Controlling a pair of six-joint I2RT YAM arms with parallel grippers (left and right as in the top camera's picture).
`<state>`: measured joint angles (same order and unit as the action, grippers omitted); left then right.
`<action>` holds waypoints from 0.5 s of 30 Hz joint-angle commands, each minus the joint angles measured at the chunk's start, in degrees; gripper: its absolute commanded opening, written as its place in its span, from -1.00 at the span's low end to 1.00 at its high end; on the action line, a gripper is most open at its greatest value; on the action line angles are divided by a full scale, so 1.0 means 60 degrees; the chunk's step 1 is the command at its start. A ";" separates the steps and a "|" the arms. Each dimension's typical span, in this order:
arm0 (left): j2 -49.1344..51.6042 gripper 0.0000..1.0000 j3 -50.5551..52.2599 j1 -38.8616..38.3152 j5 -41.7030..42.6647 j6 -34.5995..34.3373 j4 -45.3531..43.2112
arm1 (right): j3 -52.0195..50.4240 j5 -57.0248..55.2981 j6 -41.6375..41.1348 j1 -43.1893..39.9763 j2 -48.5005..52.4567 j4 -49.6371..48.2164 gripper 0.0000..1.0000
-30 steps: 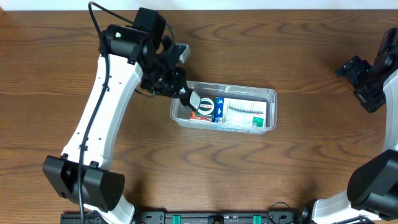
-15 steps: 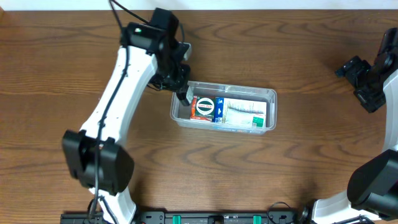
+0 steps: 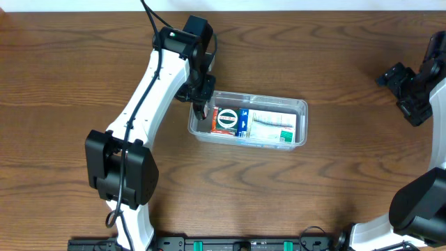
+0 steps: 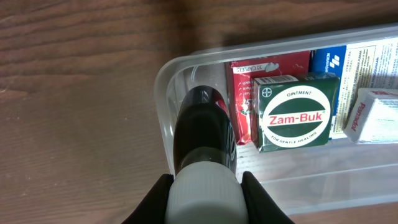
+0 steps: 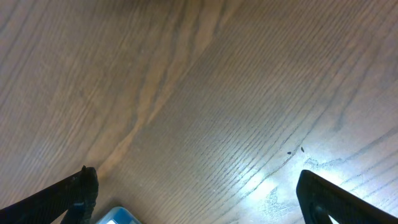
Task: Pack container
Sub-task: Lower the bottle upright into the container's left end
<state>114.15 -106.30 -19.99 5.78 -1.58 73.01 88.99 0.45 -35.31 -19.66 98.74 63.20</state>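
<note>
The white left arm (image 3: 150, 90) had swung round from its low reach and stood more upright to the left of the clear rectangular plastic container (image 3: 301, 106), which had slid a touch to the left on the brown wooden table (image 3: 334, 181) in the last second. The tub sat mid-table, already carrying a flat red carton (image 4: 245, 74), a blue one (image 4: 328, 62), a white one (image 4: 373, 115) and a green Zam-Buk box (image 4: 295, 115). The dark cylindrical bottle (image 4: 202, 134) with its pale cap (image 4: 204, 199), a second ago tilted above the boxes, was nosing into the free slot at the tub's left end, just beside the red carton. That looked like the placing step, not finished.

The left gripper (image 4: 204, 193) was pinching the cap, black fingers (image 4: 151, 202) on either side. The right gripper (image 5: 199, 193) hung spread wide over bare wood, well apart, holding nothing.
</note>
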 commanded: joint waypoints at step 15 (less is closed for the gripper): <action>0.0579 -0.80 0.0040 -0.0452 -0.0397 -0.0149 -0.0087 | 0.0073 -0.0033 0.0113 -0.0033 -0.0004 0.0004 0.99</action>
<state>117.14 -106.30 -21.50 4.47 -1.72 72.60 88.99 0.45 -35.31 -19.66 98.74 63.20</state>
